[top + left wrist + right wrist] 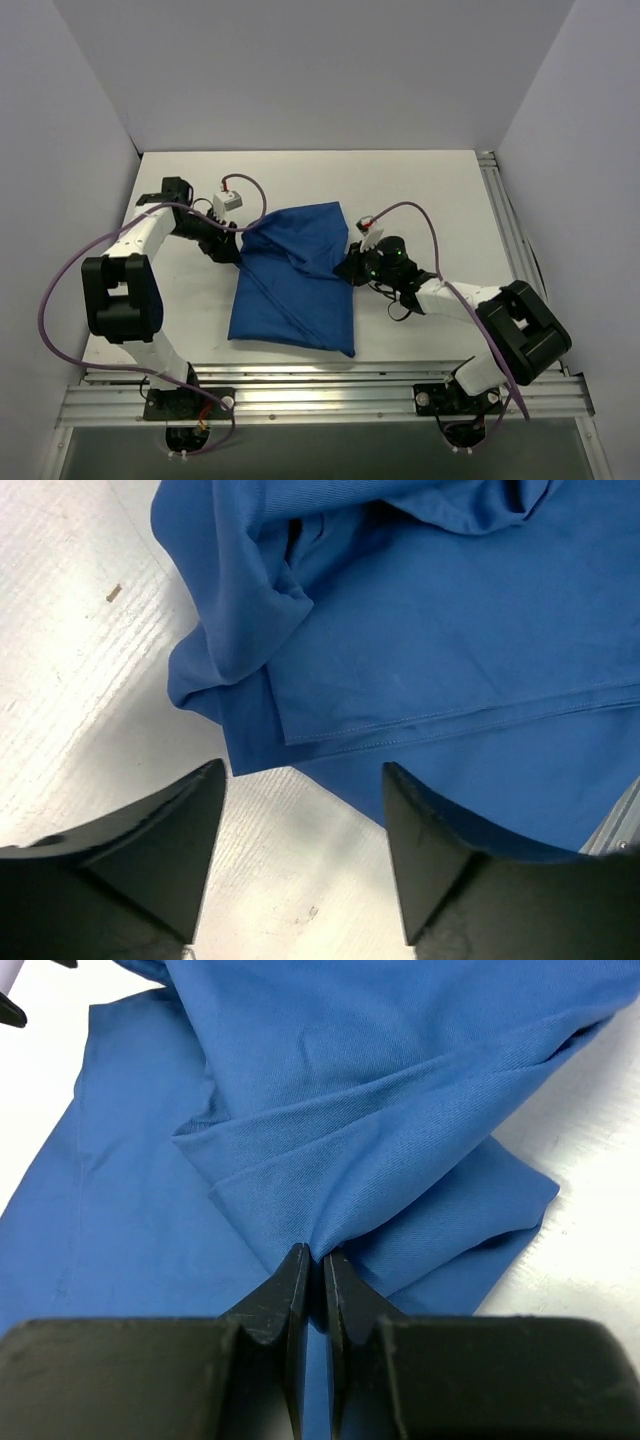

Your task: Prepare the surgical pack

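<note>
The surgical pack (295,280) is a royal-blue cloth folded into a flat parcel in the middle of the white table; whatever it holds is hidden. My left gripper (235,243) sits at the cloth's upper left corner. In the left wrist view it (305,770) is open over bare table, with the hemmed cloth edge (430,630) just beyond the fingertips and nothing between them. My right gripper (350,262) is at the parcel's right edge. In the right wrist view it (320,1253) is shut on a pinched fold of the blue cloth (350,1090).
The white table (420,180) is enclosed by grey walls at the back and both sides. An aluminium rail (505,220) runs along the right edge, and a slotted frame (330,395) carrying the arm bases runs along the near edge. A purple cable (60,290) loops beside the left arm.
</note>
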`<state>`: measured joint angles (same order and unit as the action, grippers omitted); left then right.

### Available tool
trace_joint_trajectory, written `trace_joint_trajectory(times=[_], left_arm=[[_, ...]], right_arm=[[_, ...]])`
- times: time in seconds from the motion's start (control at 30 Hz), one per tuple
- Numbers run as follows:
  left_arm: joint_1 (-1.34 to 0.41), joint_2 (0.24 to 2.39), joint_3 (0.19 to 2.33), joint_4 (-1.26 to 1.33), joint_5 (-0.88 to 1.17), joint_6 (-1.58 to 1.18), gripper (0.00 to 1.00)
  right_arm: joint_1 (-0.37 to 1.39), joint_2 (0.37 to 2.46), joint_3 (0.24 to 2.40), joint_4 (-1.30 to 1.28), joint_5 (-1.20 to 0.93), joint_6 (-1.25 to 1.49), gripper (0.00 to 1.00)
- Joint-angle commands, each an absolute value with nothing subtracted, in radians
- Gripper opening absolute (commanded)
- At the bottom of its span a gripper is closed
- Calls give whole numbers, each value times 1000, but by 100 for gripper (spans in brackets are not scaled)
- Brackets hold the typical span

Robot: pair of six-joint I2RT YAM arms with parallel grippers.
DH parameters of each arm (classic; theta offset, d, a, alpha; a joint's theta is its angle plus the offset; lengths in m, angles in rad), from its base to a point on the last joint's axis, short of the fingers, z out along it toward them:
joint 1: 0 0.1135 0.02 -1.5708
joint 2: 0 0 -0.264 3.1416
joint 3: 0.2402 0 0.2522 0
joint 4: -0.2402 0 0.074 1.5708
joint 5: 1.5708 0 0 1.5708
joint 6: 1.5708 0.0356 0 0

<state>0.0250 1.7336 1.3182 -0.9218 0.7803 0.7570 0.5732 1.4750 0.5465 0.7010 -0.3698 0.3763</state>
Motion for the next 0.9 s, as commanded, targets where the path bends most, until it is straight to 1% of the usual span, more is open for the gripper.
trace_joint_trajectory(times=[0.0,0.03,0.07,0.13,0.23,0.27,0.33,0.43,0.53,0.63,0.67,0.73,0.77,0.87], left_arm=[[18,1744,1397,-911,792,732,75],[15,1741,1438,-898,790,712,82],[11,1735,1459,-865,784,689,93],[-9,1733,1505,-832,743,638,94],[-109,1770,1633,-825,649,607,94],[-138,1805,1699,-842,623,601,94],[-222,1877,1750,-857,575,588,94],[-282,1980,1818,-854,526,549,94],[-308,2086,1893,-834,474,502,95],[-321,2188,2012,-867,452,482,99],[-328,2209,2041,-902,462,480,90],[-334,2241,2103,-937,511,483,76],[-340,2240,2106,-946,524,482,58],[-341,2177,2024,-881,574,463,30]], right_arm=[[584,1482,545,687,-350,293,0],[591,1479,554,667,-350,269,0],[595,1476,557,658,-350,256,0],[604,1471,571,632,-348,227,0],[612,1482,581,612,-345,213,0],[612,1483,581,611,-344,212,0],[612,1489,583,609,-341,212,0],[615,1483,575,615,-336,219,0],[614,1476,565,623,-331,224,0],[614,1480,565,621,-328,224,0],[614,1483,566,621,-327,224,0],[614,1489,569,621,-327,225,0],[614,1491,569,623,-328,227,0],[614,1482,569,624,-321,235,0]])
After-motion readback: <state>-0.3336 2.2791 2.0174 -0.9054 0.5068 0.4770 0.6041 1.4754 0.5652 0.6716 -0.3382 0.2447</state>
